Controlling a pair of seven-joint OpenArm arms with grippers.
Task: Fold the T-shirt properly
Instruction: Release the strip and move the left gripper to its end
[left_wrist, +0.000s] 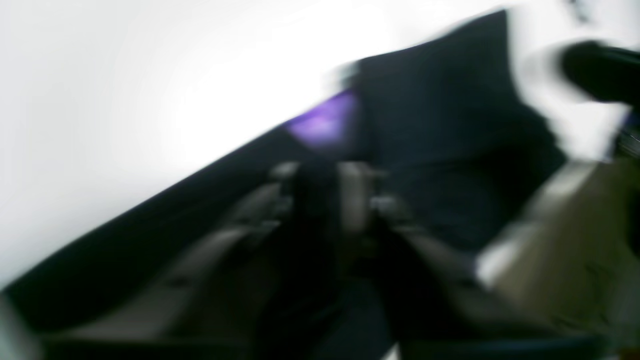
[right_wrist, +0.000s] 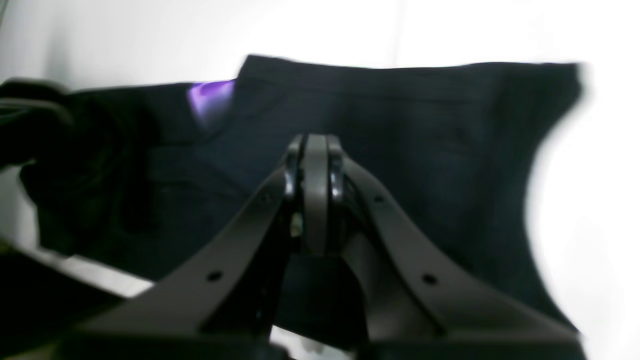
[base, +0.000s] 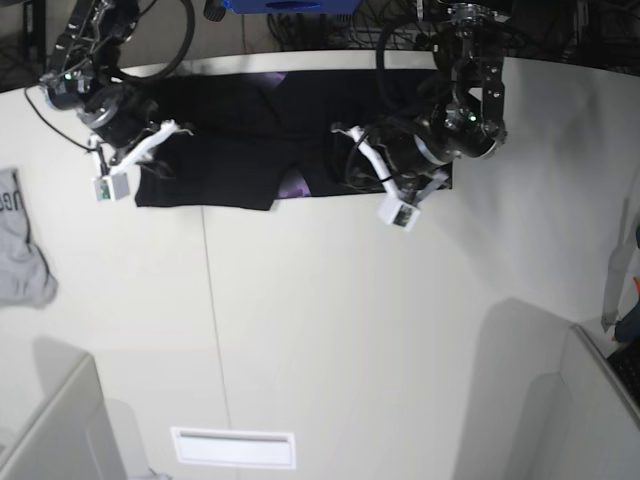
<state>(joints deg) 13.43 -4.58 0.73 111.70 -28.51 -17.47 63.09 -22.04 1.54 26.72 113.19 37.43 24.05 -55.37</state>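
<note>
While 1 black T-shirt (base: 240, 120) lies on the table (base: 350, 330), 1 claw, right claw (right_wrist: 315, 150), is clenched.

- The left wrist view is very blurry; everything smears, and the upper left is washed-out white.
- The right wrist view is a bit soft, with bright glare on the right side.
- The base view is sharp and evenly lit, with soft grey shadows on the table (base: 330, 330) at lower right.

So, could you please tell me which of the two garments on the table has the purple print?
The black T-shirt at the table's far edge, between both arms; the grey garment at the left edge shows only dark lettering.
</note>
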